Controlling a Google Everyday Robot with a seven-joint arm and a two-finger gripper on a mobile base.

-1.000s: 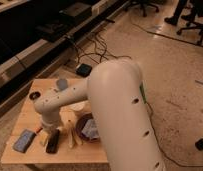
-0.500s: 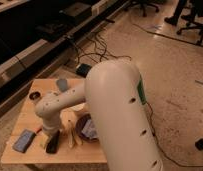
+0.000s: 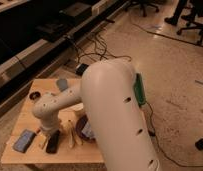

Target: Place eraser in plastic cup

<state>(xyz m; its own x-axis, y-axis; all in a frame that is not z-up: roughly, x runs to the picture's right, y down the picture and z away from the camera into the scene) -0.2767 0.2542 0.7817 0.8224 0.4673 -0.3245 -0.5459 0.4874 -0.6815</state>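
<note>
The eraser [image 3: 52, 142], a flat black bar, lies on the wooden table [image 3: 25, 112] near its front edge. My gripper [image 3: 51, 131] hangs straight down from the white wrist [image 3: 45, 107], just above the eraser's far end. It is open, and nothing shows between its fingers. The plastic cup [image 3: 62, 84], small and blue-grey, stands upright at the table's back edge, well behind the gripper. My bulky white upper arm [image 3: 117, 110] fills the middle of the view and hides the table's right side.
A blue-grey block [image 3: 24, 141] lies left of the eraser. A small dark cup [image 3: 34, 95] stands at the back left. A white cup [image 3: 77, 107] and a purple bowl [image 3: 85, 129] peek out beside the arm. Cables [image 3: 95, 50] run over the floor behind the table.
The wrist and gripper have come down a little toward the eraser. The objects on the table have not moved.
</note>
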